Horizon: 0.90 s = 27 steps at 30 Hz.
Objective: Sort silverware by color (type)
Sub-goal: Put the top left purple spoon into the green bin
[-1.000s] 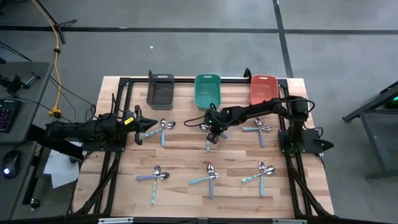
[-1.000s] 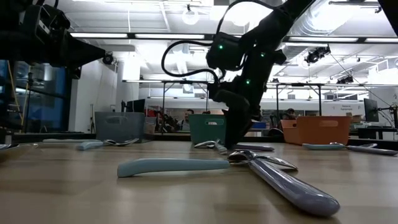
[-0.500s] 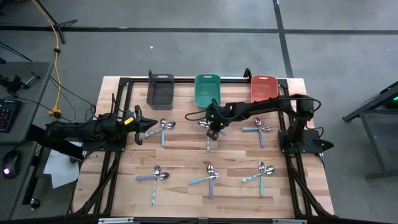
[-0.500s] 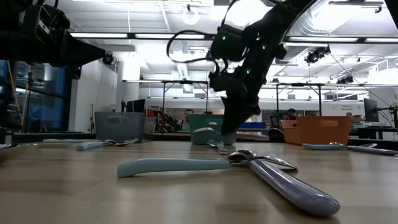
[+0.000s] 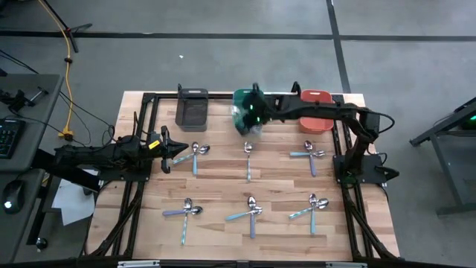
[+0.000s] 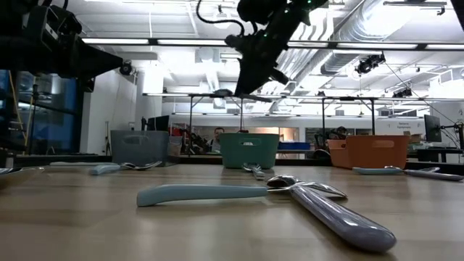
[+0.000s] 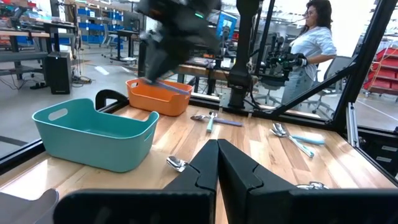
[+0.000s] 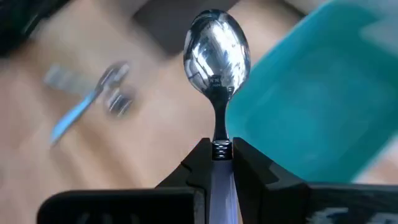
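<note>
- Three small rectangular bins stand along the far edge of my wooden slatted table (image 5: 223, 186): a dark grey bin (image 5: 193, 107), a teal bin (image 5: 243, 100) and an orange bin (image 5: 316, 109), left to right in the high view.
- My left gripper (image 5: 175, 152) waits raised at the table's left side, its two dark fingers (image 7: 242, 171) pressed together with nothing between them.
- Just beside that gripper's tips lies a pair of crossed spoons with shiny bowls and pastel handles (image 5: 195, 154).
- Below it, near the front edge, another crossed pair (image 5: 184, 214) rests on the wood.
- In the middle, a single light-blue-handled spoon (image 5: 248, 161) lies alone, and a crossed pair (image 5: 251, 211) sits nearer the front.
- My right gripper (image 5: 251, 117) hangs raised over the near rim of the teal bin, reaching in from the right.
- Its fingers are closed tight on the neck of a lilac-handled spoon with a polished metal bowl (image 8: 216, 56), bowl pointing forward, the teal bin beside it in my wrist view.
- Further right, two more crossed pairs lie on the table, one (image 5: 309, 155) below the orange bin and one (image 5: 312, 207) near the front.
</note>
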Each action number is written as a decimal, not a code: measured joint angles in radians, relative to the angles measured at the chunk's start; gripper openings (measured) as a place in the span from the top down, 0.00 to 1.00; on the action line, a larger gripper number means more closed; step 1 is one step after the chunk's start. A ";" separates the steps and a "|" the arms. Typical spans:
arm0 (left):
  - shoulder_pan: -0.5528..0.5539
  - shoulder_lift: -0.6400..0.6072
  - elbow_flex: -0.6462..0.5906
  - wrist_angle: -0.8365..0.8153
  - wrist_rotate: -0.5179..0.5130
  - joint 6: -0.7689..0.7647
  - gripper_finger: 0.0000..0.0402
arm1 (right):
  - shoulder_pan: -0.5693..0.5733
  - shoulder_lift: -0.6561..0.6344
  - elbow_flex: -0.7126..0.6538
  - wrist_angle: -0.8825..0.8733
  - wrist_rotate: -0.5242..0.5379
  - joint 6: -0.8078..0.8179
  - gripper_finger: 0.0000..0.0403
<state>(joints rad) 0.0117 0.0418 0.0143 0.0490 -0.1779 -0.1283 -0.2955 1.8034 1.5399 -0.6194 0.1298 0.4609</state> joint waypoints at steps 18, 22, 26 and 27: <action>0.000 0.000 0.000 0.000 0.000 0.000 1.00 | -0.213 0.230 0.028 0.083 -0.055 0.065 0.93; 0.000 0.000 0.000 0.000 0.000 0.000 1.00 | -0.211 0.265 0.028 0.089 -0.078 0.061 0.93; 0.000 0.000 0.000 0.000 0.000 0.000 1.00 | -0.211 0.291 0.028 0.088 -0.082 0.057 0.93; 0.000 0.000 0.000 0.000 0.000 0.000 1.00 | -0.211 0.294 0.028 0.088 -0.086 0.055 0.93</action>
<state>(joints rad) 0.0120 0.0414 0.0144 0.0490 -0.1780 -0.1280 -0.5064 2.0977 1.5677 -0.5309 0.0440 0.5162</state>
